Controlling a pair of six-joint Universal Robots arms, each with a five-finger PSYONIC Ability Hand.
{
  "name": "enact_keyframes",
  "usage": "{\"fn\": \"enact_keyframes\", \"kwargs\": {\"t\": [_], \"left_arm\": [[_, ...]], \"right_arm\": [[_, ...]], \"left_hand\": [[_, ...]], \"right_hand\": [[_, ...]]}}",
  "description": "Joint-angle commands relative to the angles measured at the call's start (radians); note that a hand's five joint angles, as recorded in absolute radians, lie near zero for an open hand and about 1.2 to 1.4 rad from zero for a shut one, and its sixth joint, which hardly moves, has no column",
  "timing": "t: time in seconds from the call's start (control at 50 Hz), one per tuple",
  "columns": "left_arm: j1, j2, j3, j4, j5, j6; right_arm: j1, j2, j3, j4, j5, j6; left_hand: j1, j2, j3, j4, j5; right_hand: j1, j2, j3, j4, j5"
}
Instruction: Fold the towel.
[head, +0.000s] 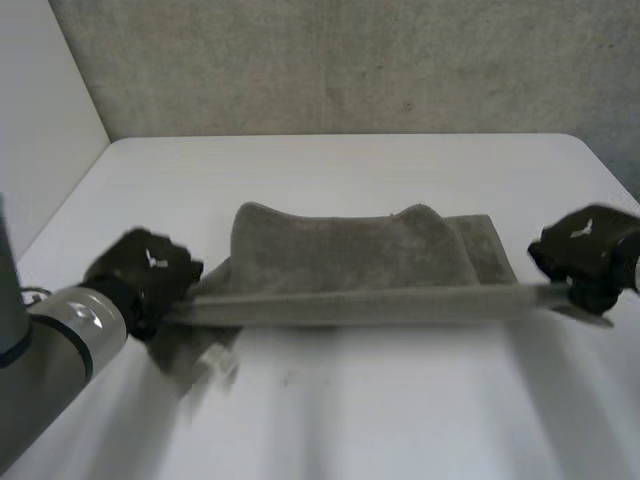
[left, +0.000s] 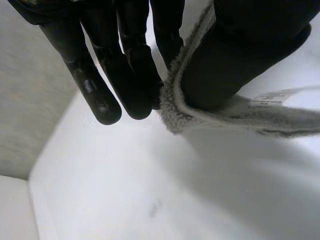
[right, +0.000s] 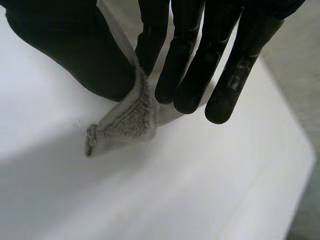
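Grey towel (head: 350, 255) (plain), white table (head: 350, 400), black fingers (left: 100, 95)

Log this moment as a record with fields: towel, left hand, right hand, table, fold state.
towel: grey towel, far part lying rumpled on the table, near edge pulled taut between the hands
left hand: left hand pinches the left end of the near edge between thumb and fingers
right hand: right hand pinches the right corner of the near edge between thumb and fingers
table: white table
fold state: not yet a neat fold
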Motion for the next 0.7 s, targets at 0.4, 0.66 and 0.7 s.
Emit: {"fn": "enact_keyframes", "kwargs": {"t": [0.4, 0.66, 0.7], "left_arm": [[0.04, -0.482, 0.893, 0.758, -0.015, 0.051], [0.106, -0.338, 0.396, 0.793, -0.009, -0.012], [0.106, -0.333, 0.326, 0.797, 0.006, -0.012]], "right_arm": [[0.159, 0.343, -0.657, -1.001, 0.226, 0.032], [0.162, 0.245, -0.249, -0.942, 0.132, 0.145], [0.161, 0.242, -0.193, -0.925, 0.123, 0.163]], "left_hand": [[0.246, 0.179, 0.181, 0.179, 0.196], [0.246, 0.179, 0.181, 0.179, 0.196], [0.246, 0.179, 0.181, 0.179, 0.196]], "right_hand": [[0.428, 0.225, 0.21, 0.203, 0.236], [0.428, 0.225, 0.21, 0.203, 0.236], [0.428, 0.225, 0.21, 0.203, 0.236]]}}
